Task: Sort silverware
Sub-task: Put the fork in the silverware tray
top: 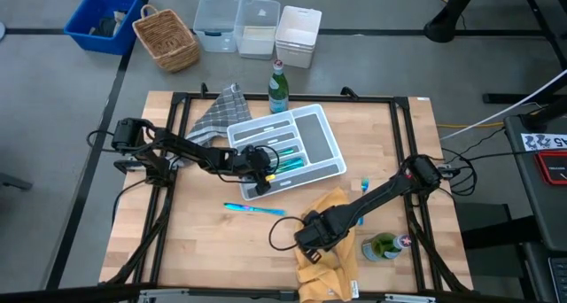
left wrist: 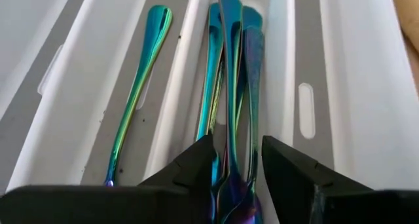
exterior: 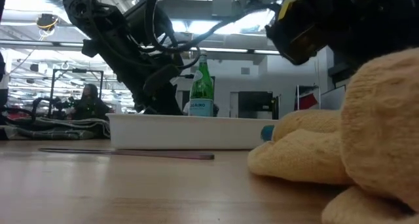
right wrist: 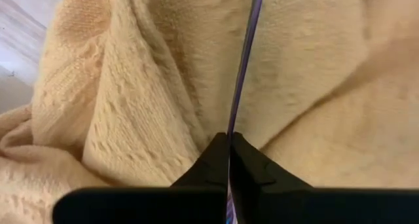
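The left tool hovered over the white divided plastic tray near the wooden bench's middle, its fingers parted around a bundle of slim blue-teal iridescent utensils already lying in one compartment; a single teal spoon lay in the next. Two blue utensils remained loose on the bench, one just off the tray's near corner, the other by the right arm. The right tool, over the tan knitted cloth by the near edge, was clenched on a thin purplish metal piece. Sorting seemed mostly done.

Grey floor, wooden table, blue bin, wicker basket, clear tubs behind
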Tool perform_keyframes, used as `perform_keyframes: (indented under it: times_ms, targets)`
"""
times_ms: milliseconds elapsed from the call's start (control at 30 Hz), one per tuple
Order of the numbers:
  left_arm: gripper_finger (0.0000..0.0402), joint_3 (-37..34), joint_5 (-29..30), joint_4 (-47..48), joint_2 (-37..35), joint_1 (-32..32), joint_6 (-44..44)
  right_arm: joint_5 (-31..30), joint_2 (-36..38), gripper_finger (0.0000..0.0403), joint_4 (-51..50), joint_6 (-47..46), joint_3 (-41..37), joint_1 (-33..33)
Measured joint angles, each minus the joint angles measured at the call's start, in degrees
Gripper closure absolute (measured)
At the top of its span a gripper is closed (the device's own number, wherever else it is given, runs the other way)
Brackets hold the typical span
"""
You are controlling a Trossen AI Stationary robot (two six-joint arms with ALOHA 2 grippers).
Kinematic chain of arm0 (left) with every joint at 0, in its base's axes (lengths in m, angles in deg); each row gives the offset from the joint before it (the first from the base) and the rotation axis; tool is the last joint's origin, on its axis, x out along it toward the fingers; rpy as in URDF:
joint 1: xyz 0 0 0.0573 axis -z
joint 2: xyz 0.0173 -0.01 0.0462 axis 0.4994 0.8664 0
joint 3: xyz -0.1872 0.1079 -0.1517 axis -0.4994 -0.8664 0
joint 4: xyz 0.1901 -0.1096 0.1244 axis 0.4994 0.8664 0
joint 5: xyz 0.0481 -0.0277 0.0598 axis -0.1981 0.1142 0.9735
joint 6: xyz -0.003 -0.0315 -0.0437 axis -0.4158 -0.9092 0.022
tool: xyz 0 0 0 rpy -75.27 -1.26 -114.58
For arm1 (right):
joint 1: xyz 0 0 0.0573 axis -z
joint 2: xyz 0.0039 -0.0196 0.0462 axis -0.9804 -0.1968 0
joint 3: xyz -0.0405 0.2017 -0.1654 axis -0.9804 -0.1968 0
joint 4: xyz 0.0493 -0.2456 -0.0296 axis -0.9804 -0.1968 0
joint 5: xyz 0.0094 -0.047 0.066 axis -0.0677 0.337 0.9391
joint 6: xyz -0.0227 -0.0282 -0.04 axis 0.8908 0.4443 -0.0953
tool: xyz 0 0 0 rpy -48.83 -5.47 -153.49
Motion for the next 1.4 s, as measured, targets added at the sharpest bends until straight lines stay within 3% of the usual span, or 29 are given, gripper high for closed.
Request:
perform_keyframes:
  times_ms: [400, 733, 1133, 1300, 1400]
  targets:
    - [0.0279, 0.1, -0.3, -8.0, -1.3, 2.1, -0.7, -5.8, 0.0, 0.0401, -10.7, 0.4, 7.6, 0.0]
    - [0.0279, 0.1, -0.2, -7.1, -10.6, 2.8, 1.2, -17.3, 0.2, 0.04, -9.1, -4.4, 9.5, 3.0]
    - [0.0279, 0.1, 0.6, 14.5, -30.8, 2.8, -1.0, -35.9, 0.5, 0.04, 5.5, -6.0, 9.5, 9.1]
    - [0.0279, 0.1, 0.6, 19.3, -34.7, 3.0, -4.8, -42.4, 0.5, 0.04, 14.6, -5.5, 9.5, 12.0]
    - [0.0279, 0.1, 0.4, 20.0, -34.8, 3.9, -9.1, -43.0, 0.5, 0.04, 19.7, -2.6, 9.4, 13.5]
